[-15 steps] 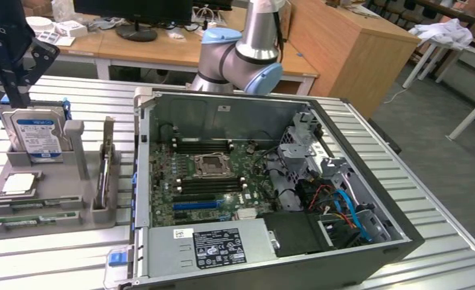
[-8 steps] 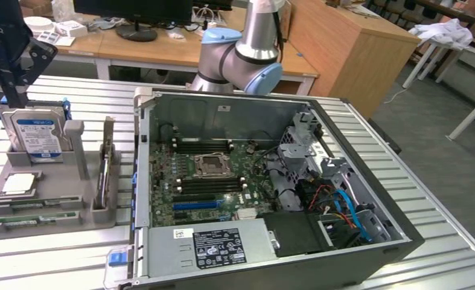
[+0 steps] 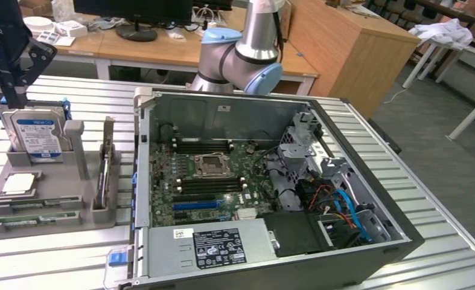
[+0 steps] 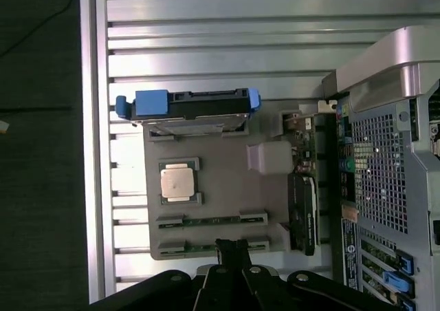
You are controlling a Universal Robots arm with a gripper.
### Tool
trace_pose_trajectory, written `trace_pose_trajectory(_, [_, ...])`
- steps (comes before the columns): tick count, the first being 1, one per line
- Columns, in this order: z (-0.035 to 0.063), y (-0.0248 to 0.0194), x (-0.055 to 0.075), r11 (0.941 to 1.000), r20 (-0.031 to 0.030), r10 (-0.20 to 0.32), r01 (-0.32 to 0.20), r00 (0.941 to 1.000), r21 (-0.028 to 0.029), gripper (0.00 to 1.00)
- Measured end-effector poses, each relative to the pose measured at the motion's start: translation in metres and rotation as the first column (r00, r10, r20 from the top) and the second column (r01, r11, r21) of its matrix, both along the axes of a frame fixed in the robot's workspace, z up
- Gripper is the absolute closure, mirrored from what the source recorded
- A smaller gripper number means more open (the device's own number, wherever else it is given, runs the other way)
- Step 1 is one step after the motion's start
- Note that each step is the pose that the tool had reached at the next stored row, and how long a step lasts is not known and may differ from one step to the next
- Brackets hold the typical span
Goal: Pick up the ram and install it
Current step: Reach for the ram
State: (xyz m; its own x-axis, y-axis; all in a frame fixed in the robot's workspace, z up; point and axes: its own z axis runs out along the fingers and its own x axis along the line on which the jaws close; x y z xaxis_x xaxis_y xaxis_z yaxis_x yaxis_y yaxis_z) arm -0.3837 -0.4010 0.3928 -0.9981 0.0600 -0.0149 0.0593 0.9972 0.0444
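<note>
- Gripper (image 3: pixel 13 96) (image 4: pixel 232 248) hangs above the grey tray (image 3: pixel 60 219) (image 4: pixel 227 187), at 9 o'clock from the computer case (image 3: pixel 382 241) in the exterior view.
- Fingers (image 4: pixel 225 250) pressed together, nothing between them.
- Ram (image 3: pixel 20 222) (image 4: pixel 199 246) stands on edge in the tray's outermost slot, at the 6 o'clock edge of the tray in the exterior view. In the wrist view the fingertips sit right over this stick, apart from it.
- Second ram stick (image 3: pixel 40 205) (image 4: pixel 213 221) stands parallel in the next slot, just beside the first.
- CPU chip (image 3: pixel 18 184) (image 4: pixel 177 184) rests in its square pocket between the sticks and the hard drive (image 3: pixel 34 136) (image 4: pixel 196 115).
- Hard drive stands upright on edge at the tray's 12 o'clock end, blue label facing the exterior camera.
- Dark card (image 3: pixel 104 172) (image 4: pixel 302 211) stands on edge along the tray's 3 o'clock side, nearest the case.
- Case lies open on the slatted metal bench (image 3: pixel 439 199) (image 4: pixel 206 43), motherboard (image 3: pixel 213 181) exposed.
- Arm's blue-capped joint (image 3: pixel 245 54) sits at 12 o'clock behind the case.
</note>
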Motion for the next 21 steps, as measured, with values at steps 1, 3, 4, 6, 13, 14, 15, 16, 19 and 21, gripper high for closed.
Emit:
trace_pose_trajectory(1, [0.0,-0.0006,0.0,1.0,-0.0005,0.0,0.0,1.0,0.0,0.89])
trace_pose_trajectory(3, [0.0,-0.002,-0.001,1.0,-0.0014,0.001,-0.001,1.0,-0.0002,0.89])
trace_pose_trajectory(4, [0.0,-0.0026,-0.001,1.0,-0.0019,0.001,-0.001,1.0,-0.0002,0.89])
trace_pose_trajectory(6, [0.0,-0.0038,-0.003,1.0,-0.003,0.001,-0.001,1.0,-0.0004,0.89])
trace_pose_trajectory(13, [-0.0004,-0.0082,-0.008,1.0,-0.0077,0.002,-0.002,1.0,-0.0007,0.89])
trace_pose_trajectory(14, [-0.0004,-0.0089,-0.009,1.0,-0.0079,0.001,-0.001,1.0,-0.0008,0.89])
trace_pose_trajectory(15, [-0.0004,-0.0092,-0.009,1.0,-0.008,0.001,-0.001,1.0,-0.0008,0.89])
trace_pose_trajectory(16, [-0.0004,-0.0093,-0.009,1.0,-0.0079,0.001,-0.001,1.0,-0.0008,0.89])
trace_pose_trajectory(19, [-0.0004,-0.0098,-0.009,1.0,-0.008,0.001,-0.001,1.0,-0.0007,0.89])
trace_pose_trajectory(21, [-0.0004,-0.012,-0.009,1.0,-0.008,0.001,-0.001,1.0,-0.0007,0.89])
